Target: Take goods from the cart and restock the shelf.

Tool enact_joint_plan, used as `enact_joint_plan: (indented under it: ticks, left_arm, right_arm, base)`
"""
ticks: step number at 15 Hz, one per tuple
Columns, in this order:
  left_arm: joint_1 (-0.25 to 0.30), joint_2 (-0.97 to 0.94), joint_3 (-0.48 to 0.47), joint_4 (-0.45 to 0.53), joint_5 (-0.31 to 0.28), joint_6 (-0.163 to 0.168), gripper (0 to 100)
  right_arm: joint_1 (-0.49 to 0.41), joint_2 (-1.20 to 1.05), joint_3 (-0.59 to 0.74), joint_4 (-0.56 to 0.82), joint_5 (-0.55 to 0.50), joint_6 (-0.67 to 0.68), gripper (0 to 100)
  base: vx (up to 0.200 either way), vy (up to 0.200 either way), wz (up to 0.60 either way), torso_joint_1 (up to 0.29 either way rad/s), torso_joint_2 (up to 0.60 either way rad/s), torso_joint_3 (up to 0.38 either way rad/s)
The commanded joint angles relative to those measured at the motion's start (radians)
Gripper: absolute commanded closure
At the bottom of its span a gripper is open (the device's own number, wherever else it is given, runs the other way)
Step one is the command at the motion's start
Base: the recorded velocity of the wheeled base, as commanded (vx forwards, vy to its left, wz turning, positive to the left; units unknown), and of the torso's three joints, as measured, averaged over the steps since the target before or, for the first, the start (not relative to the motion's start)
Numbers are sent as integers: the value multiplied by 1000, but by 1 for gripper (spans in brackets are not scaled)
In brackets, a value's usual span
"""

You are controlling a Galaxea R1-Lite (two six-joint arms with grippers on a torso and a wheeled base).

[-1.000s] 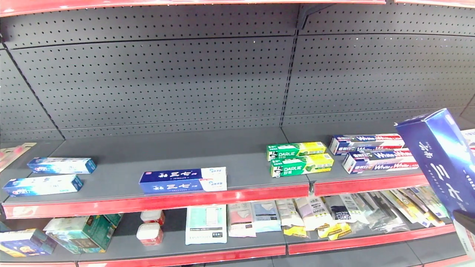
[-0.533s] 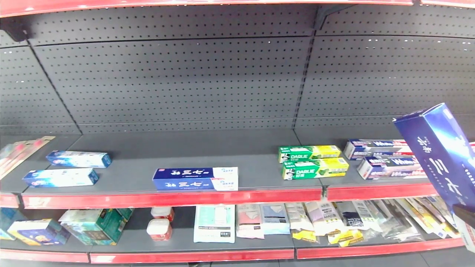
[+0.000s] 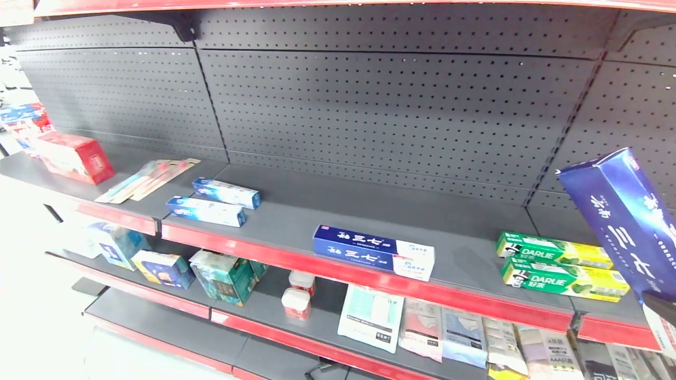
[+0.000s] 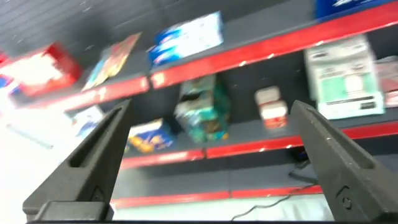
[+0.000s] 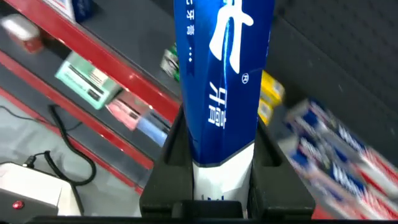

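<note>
Blue toothpaste box (image 3: 623, 221), clamped in the right gripper (image 5: 217, 146) at four o'clock, should land flat behind its twin (image 3: 374, 252) at six o'clock; left gripper (image 4: 211, 158) gapes empty.

Shelf (image 3: 296, 206) deck open behind front row, back to pegboard (image 3: 369, 105). Wide gap btw light-blue boxes (image 3: 214, 203) and blue box (image 3: 373, 252); another btw blue box and green boxes (image 3: 560, 265). Upper shelf (image 3: 317, 4) caps headroom.
</note>
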Motion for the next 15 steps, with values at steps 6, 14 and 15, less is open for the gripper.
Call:
enact_joint_plan:
  ticks: [6,14,15]
  left_arm:
    - [6,-82,31,2,154,-127,0]
    - [-19,-133,145,-14,86,-356,0]
    - [-19,-133,148,-27,83,-362,0]
  right_arm:
    - [67,135,-68,-16,43,-60,100]
    - [225,324,-203,-16,35,12,100]
    - [234,342,-214,-16,36,26,100]
  base:
    - [0,0,0,0,0,0]
    - [0,0,0,0,0,0]
    - [0,0,0,0,0,0]
